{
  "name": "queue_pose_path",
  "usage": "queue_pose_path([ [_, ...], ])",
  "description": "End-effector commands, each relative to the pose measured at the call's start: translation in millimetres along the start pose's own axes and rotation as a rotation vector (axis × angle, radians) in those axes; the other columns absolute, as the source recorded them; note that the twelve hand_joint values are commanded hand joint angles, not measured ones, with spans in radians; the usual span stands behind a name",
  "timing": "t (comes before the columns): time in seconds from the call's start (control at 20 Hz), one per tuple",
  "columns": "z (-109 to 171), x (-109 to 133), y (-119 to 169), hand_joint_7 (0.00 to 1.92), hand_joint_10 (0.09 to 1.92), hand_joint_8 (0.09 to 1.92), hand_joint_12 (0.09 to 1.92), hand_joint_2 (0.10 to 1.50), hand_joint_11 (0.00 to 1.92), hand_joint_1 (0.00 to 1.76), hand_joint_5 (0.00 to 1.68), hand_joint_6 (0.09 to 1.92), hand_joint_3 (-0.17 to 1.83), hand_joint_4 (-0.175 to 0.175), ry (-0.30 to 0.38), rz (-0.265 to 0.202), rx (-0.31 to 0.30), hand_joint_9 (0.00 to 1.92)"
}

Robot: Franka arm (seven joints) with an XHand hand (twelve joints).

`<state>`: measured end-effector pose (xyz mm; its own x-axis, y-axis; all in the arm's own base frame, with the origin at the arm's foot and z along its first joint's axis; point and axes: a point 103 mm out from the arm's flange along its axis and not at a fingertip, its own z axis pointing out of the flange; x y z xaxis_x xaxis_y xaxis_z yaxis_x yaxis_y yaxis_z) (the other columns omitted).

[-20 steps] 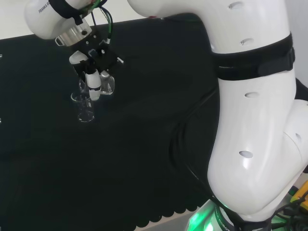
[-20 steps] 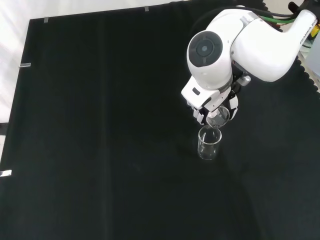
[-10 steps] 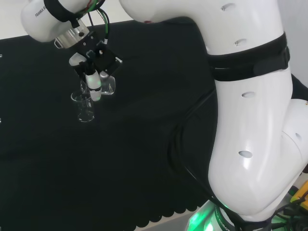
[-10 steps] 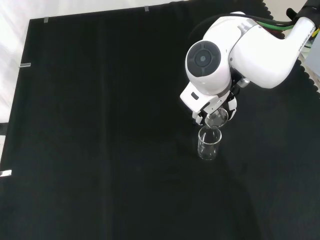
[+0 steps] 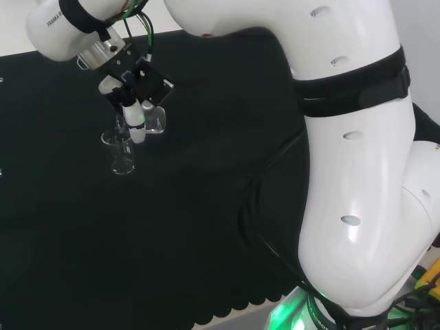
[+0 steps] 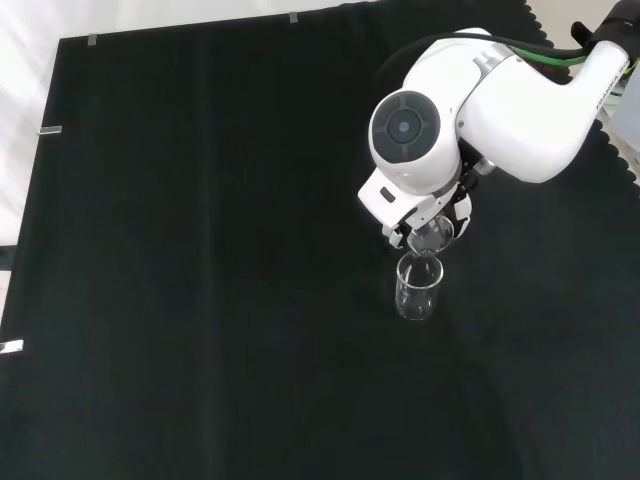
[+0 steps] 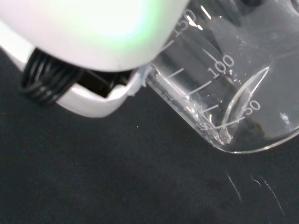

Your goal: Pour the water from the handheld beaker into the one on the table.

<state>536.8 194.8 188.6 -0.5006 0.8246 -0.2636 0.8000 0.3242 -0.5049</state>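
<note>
Head view, left to right: table beaker point(image 5: 122, 152) stood upright on the black-clothed bench point(image 5: 206, 227); hand point(image 5: 130, 110), fingers curled round the handheld beaker point(image 5: 154, 121), tipped mouth-down directly above its rim.

You were working in what looked like a robotics lab set up for chemistry-style handling. The bench was draped in black cloth point(image 6: 200, 250) with a scalloped edge, pinned down by small strips of tape point(image 6: 48, 130) along its border. A white robot arm point(image 5: 357, 172) carried cables point(image 5: 148, 31) to its wrist. The ware was lab glass: a clear graduated beaker point(image 7: 224, 88) with printed volume marks, and a second clear beaker point(image 6: 417, 288) standing on the cloth. A green light point(image 5: 289, 313) glowed at the arm's base.
</note>
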Motion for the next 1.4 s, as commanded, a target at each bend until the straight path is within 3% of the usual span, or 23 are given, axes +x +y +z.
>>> queue_pose_path([
  [0.05, -2, 2, 0, 1.44, 0.09, 0.48, 0.71, 0.55, 1.35, 1.44, 1.41, 0.39, 0.71, -0.175, -0.020, 0.004, 0.012, 1.59],
  [0.8, -6, 2, 0, 1.44, 0.09, 0.48, 0.71, 0.55, 1.35, 1.44, 1.41, 0.39, 0.71, -0.175, -0.063, 0.013, 0.049, 1.59],
  [0.95, 3, -13, -7, 1.44, 0.09, 0.48, 0.71, 0.55, 1.35, 1.44, 1.41, 0.39, 0.71, -0.175, -0.060, 0.013, 0.050, 1.59],
  [1.4, -7, 3, 0, 1.44, 0.09, 0.48, 0.71, 0.55, 1.35, 1.44, 1.41, 0.39, 0.71, -0.175, -0.096, 0.015, 0.078, 1.59],
])
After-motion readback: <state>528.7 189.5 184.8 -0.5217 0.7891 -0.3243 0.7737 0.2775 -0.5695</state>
